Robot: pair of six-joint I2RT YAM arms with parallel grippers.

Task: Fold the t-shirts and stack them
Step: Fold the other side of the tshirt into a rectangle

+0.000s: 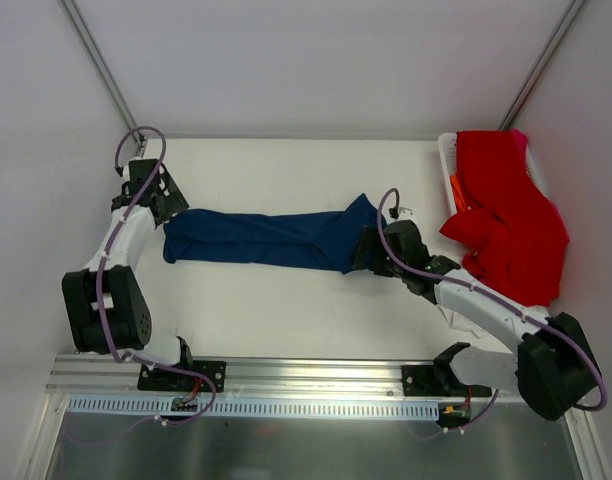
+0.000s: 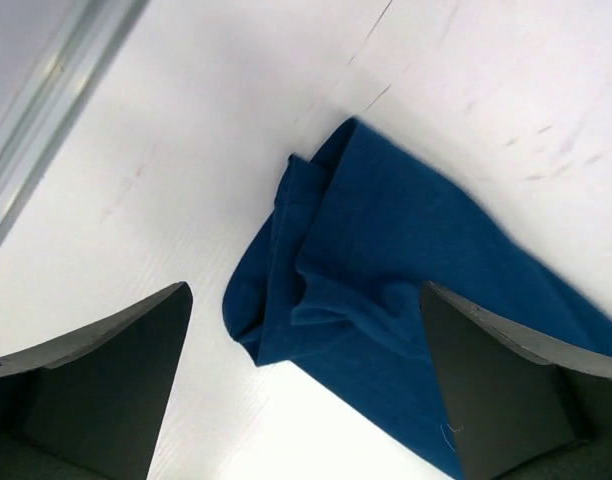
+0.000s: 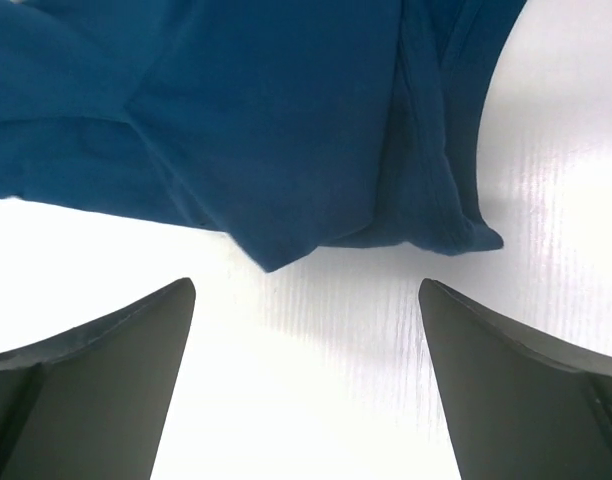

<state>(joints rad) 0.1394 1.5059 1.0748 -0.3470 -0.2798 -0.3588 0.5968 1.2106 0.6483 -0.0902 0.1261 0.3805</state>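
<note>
Left jaws and right jaws, both spread and empty, flank the navy t-shirt (image 1: 266, 240) bunched lengthwise between them on the table (image 1: 286, 310); red t-shirts (image 1: 506, 215) beyond the right jaws await folding, nothing stacked.

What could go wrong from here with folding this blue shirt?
The navy t-shirt lies as a bunched strip, so a fold may come out lumpy. The left pincer and right pincer stand open at its ends; closing may catch only one layer. The red t-shirt hangs over the basket beside the right arm and could snag.
</note>
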